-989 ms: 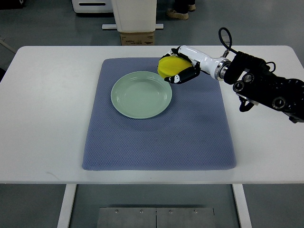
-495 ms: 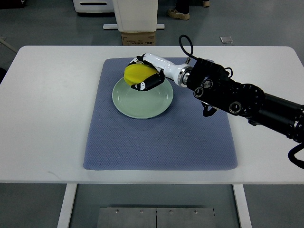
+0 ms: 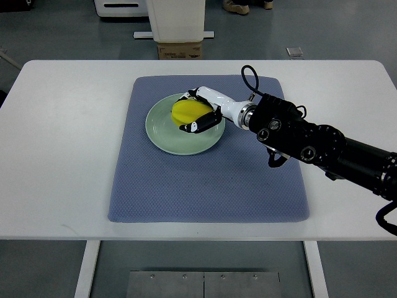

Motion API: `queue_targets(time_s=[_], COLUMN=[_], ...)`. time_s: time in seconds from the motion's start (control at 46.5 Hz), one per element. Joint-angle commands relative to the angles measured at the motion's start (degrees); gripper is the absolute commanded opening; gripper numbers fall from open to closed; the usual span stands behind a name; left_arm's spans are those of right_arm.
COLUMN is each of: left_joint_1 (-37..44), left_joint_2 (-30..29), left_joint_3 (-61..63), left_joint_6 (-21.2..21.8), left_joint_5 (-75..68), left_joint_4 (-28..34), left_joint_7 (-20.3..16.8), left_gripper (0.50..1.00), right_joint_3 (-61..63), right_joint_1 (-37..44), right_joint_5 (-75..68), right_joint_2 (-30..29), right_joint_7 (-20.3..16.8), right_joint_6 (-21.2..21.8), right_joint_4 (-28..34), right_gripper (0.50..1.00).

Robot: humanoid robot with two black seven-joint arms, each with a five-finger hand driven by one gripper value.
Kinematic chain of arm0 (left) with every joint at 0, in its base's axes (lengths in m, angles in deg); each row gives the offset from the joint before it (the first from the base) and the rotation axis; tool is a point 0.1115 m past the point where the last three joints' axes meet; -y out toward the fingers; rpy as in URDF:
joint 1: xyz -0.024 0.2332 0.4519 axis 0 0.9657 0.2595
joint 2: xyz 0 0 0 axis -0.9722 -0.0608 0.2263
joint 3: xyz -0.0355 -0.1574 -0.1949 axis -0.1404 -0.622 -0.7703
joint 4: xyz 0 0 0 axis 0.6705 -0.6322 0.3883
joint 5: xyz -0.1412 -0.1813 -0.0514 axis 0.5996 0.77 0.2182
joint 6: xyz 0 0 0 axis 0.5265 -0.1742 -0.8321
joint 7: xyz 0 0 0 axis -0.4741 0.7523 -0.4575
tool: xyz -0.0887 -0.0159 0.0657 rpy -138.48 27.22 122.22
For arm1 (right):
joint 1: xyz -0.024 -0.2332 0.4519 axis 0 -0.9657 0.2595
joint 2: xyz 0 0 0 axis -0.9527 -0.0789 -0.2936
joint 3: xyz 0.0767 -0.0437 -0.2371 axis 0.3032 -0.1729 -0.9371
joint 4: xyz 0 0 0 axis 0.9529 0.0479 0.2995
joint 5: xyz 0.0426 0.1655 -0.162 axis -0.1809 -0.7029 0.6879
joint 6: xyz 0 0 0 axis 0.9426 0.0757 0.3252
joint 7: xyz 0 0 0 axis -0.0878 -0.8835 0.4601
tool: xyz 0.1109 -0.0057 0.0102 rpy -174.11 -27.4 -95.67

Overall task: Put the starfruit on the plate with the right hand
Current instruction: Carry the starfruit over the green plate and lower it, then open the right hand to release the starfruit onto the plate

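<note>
A yellow starfruit [image 3: 184, 111] is held in my right hand [image 3: 197, 112], whose white and black fingers curl around it. The hand holds the fruit low over the pale green plate [image 3: 162, 131], above the plate's upper right part. I cannot tell whether the fruit touches the plate. The plate sits on the upper middle of a blue-grey mat [image 3: 205, 180]. My right arm [image 3: 310, 144] reaches in from the right edge across the mat. My left arm is out of view.
The mat lies on a white table [image 3: 62, 143]. Beyond the far table edge stand a cardboard box [image 3: 180, 51] and a white unit [image 3: 175, 18]. A person's shoes [image 3: 239, 5] show at the top.
My right hand has carried the starfruit from the plate's far rim down and slightly right, lower over the plate. The arm has followed it in.
</note>
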Motion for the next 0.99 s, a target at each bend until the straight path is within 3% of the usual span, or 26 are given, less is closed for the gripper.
queue_targets(time_s=[0.0, 0.215, 0.344, 0.409, 0.516, 0.624, 0.817, 0.968], left_joint_1=[-0.01, -0.01, -0.01, -0.01, -0.01, 0.07, 0.07, -0.01], left_joint_2=[0.0, 0.0, 0.0, 0.0, 0.0, 0.0, 0.0, 0.0], left_joint_3=[0.06, -0.03, -0.02, 0.06, -0.03, -0.03, -0.02, -0.03], left_joint_6=[-0.01, -0.01, -0.01, -0.01, -0.01, -0.01, -0.01, -0.01], left_joint_5=[0.0, 0.0, 0.0, 0.0, 0.0, 0.0, 0.0, 0.0], left_joint_4=[0.0, 0.0, 0.0, 0.0, 0.0, 0.0, 0.0, 0.0], left_joint_7=[0.0, 0.0, 0.0, 0.0, 0.0, 0.0, 0.0, 0.0], left_gripper=[1.0, 1.0, 1.0, 1.0, 1.0, 1.0, 1.0, 1.0], right_joint_3=[0.04, 0.04, -0.05, -0.14, -0.14, -0.14, -0.23, -0.23], right_joint_1=[-0.87, -1.84, -2.1, -2.19, -2.28, -2.28, -2.19, -1.93], right_joint_5=[0.0, 0.0, 0.09, 0.09, 0.09, 0.09, 0.09, 0.09], right_joint_2=[0.01, 0.01, 0.01, 0.01, 0.01, 0.01, 0.01, 0.01], right_joint_7=[0.0, -0.08, -0.79, -0.79, -0.79, -0.7, -0.79, -0.79], right_joint_6=[-0.14, -0.23, -0.41, -0.41, -0.41, -0.41, -0.41, -0.41], right_joint_4=[-0.07, -0.34, -0.34, -0.34, -0.34, -0.34, -0.34, -0.34], right_gripper=[0.5, 0.5, 0.654, 0.688, 0.79, 0.836, 0.978, 0.995])
